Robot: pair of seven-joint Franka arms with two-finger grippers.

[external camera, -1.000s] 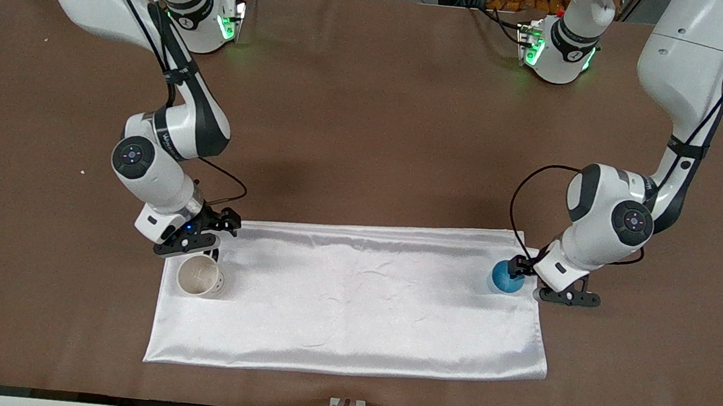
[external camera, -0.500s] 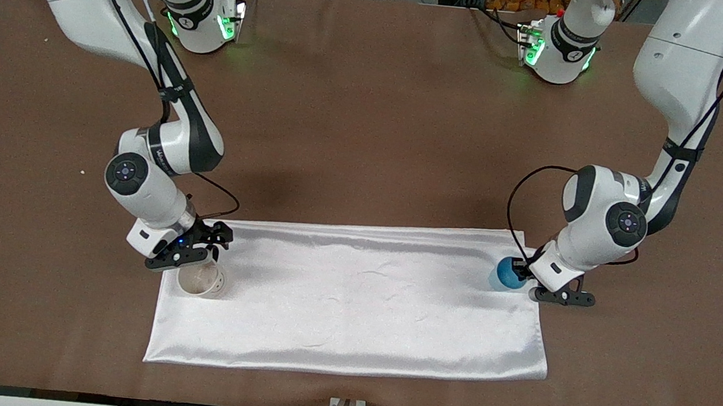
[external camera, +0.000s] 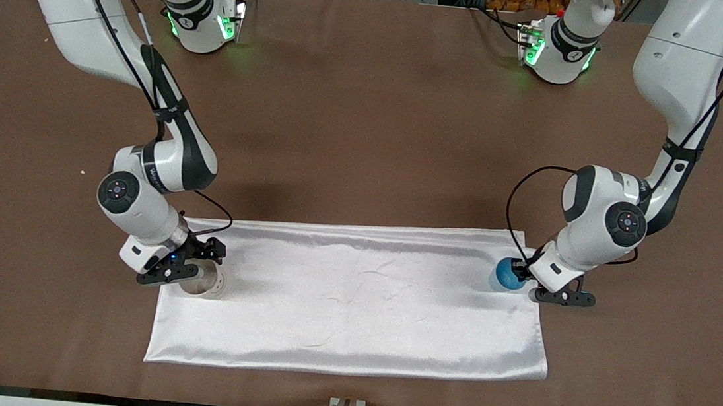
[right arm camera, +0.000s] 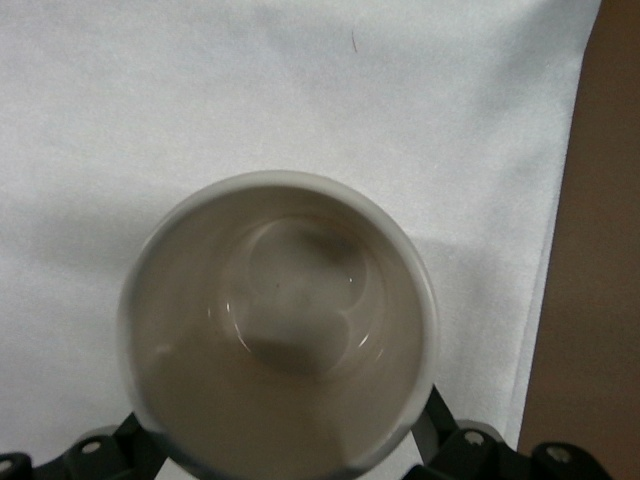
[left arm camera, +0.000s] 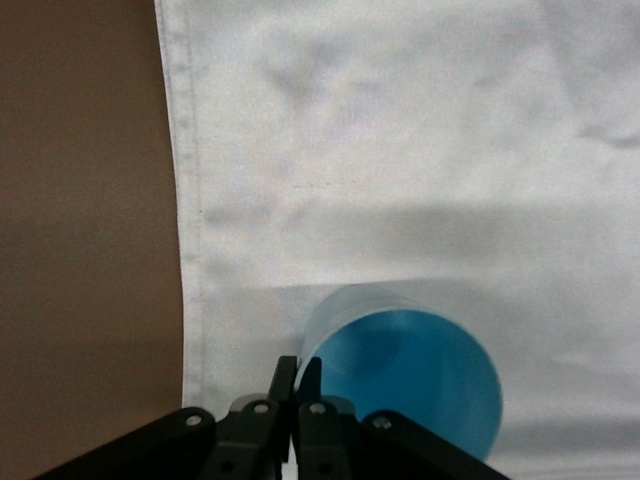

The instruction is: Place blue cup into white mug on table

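At cloth (external camera: 352, 301) corners — blue cup (left arm camera: 405, 375), white mug (right arm camera: 280, 320)

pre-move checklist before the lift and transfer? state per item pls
1. Left gripper shut on the blue cup wall, one finger inside, one outside: ok.
2. Blue cup upright on the white cloth: ok.
3. Right gripper around the white mug, fingers either side: ok; whether it is clamped: cannot tell.
4. White mug upright, nothing inside: ok.
5. Blue cup in the white mug: not ok; they stand at the cloth's two ends.
6. Blue cup fits the mug: cannot tell.
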